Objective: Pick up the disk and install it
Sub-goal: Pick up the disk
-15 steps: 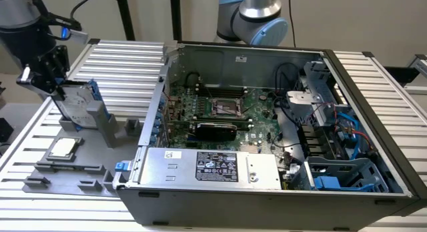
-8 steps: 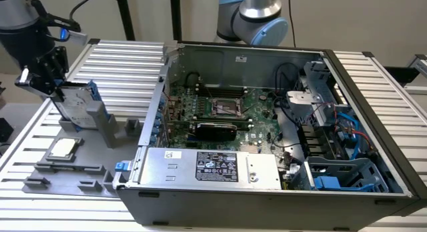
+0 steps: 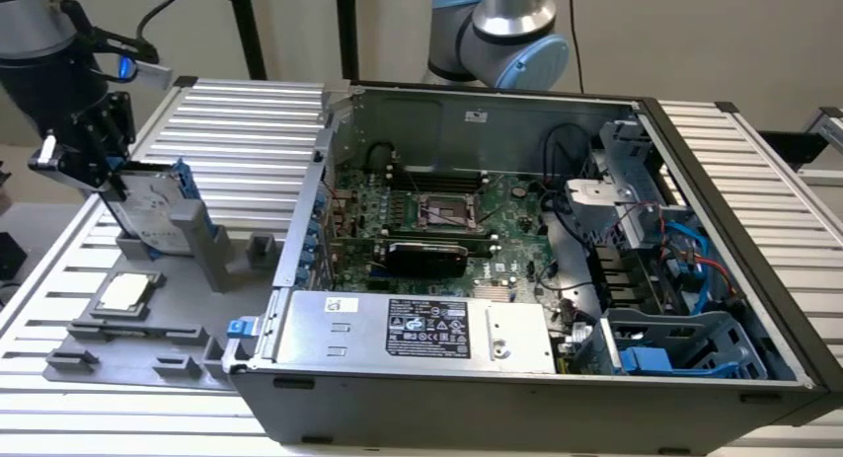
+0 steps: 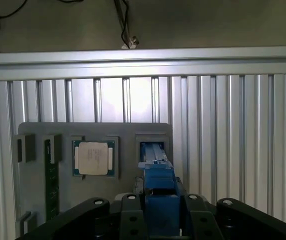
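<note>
Closest to my wrist camera, the black gripper has its two fingers pressed against either side of the disk, so I read it as clamped on the blue carrier rail. The disk stands on edge, leaning a little, in the upright slot of the grey fixture plate, at about nine o'clock in the exterior view. Just beside that slot, a square silver processor chip lies flat in its own pocket of the plate, and a narrow green circuit strip lies in another pocket beyond the chip. The plate rests on the slatted aluminium table. Further off, toward three o'clock from the fixture, the open computer case lies on its side with the power supply along its near edge, a blue drive cage at its five o'clock corner and the green motherboard in the middle. Behind the case, at twelve o'clock, I see the arm's base joint.
</note>
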Robot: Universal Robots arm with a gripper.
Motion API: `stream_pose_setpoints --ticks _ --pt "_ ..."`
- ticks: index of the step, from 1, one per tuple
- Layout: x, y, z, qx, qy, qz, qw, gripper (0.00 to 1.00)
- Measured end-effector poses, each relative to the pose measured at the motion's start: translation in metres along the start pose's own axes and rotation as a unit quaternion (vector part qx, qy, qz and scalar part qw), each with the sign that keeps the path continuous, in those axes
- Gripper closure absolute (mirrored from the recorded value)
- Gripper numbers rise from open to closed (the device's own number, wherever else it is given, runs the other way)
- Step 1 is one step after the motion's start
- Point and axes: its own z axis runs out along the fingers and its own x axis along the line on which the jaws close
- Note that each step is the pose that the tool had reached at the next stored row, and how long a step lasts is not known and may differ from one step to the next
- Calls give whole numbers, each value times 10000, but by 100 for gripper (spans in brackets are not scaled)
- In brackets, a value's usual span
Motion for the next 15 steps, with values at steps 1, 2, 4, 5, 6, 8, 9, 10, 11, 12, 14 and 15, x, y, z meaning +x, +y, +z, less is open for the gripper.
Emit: stream_pose_setpoints --ticks 1,2,4,5,6,8,9,10,11,12,14,15 --pt "0 0 0 0 0 0 10000 100" --pt "0 0 0 0 0 0 10000 100" --pt "0 0 0 0 0 0 10000 100" --pt "0 0 0 0 0 0 10000 100" --pt "0 0 0 0 0 0 10000 100" --pt "0 0 0 0 0 0 10000 100" --pt "0 0 -1 1 0 0 10000 100" --pt "0 1 -5 1 0 0 10000 100" --pt "0 1 -13 1 0 0 10000 100" --pt "0 1 -26 1 0 0 10000 100" --pt "0 1 -70 0 0 0 10000 100" --pt "-1 2 -98 0 0 0 10000 100"
